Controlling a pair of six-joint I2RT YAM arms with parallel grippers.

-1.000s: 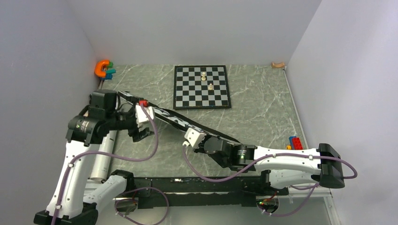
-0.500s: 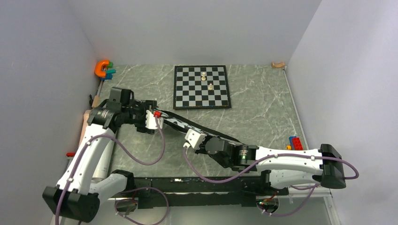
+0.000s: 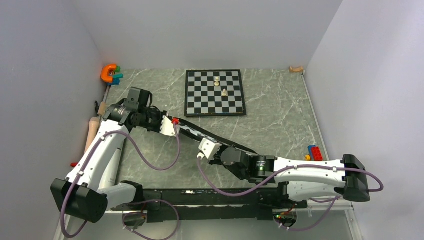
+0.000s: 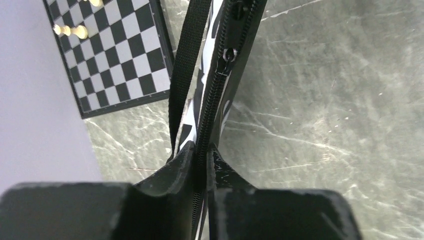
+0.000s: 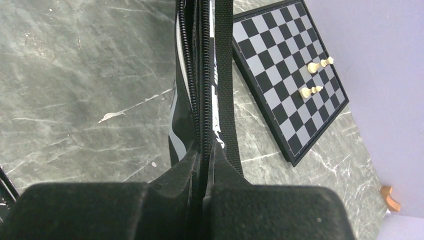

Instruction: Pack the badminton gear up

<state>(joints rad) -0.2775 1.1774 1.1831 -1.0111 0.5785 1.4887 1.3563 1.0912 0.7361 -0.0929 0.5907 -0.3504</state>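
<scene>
Orange C-shaped toy (image 3: 108, 73): count 1, far left of the chessboard (image 3: 215, 93), against the left wall. Beige wooden rod (image 3: 91, 134): count 1, left of the chessboard and nearer the arm bases. Both show in the overhead view only.

Left gripper (image 4: 201, 156): at the chessboard's near-left corner. In its wrist view the two fingers (image 4: 170, 175) are drawn almost together, with the zip edge of the black bag (image 3: 191, 132) pinched between them. From overhead the wrist hides this contact. The same wrist view gives 1 zip slider (image 4: 230, 54) further along the edge and 1 black strap (image 4: 184, 80) beside it. Only the strap can be made out from overhead.

Black bag: count 1. It is held on edge in a line between the two grippers, just in front of the chessboard and apart from it. White lettering not legible. Contact with the table: cannot tell.

Chessboard: count 1, carrying 2 pale chess pieces (image 3: 217, 80). Both wrist views also catch them.

Right gripper (image 5: 204, 152): in front of the chessboard's near edge. Fingers closed tight on the same zip edge, seen in the wrist view only.

Red and blue bricks (image 3: 314, 151): right of the chessboard and nearer, number unclear. Small wooden piece (image 3: 296, 69): count 1, far corner right of the chessboard. It also shows in the right wrist view.
</scene>
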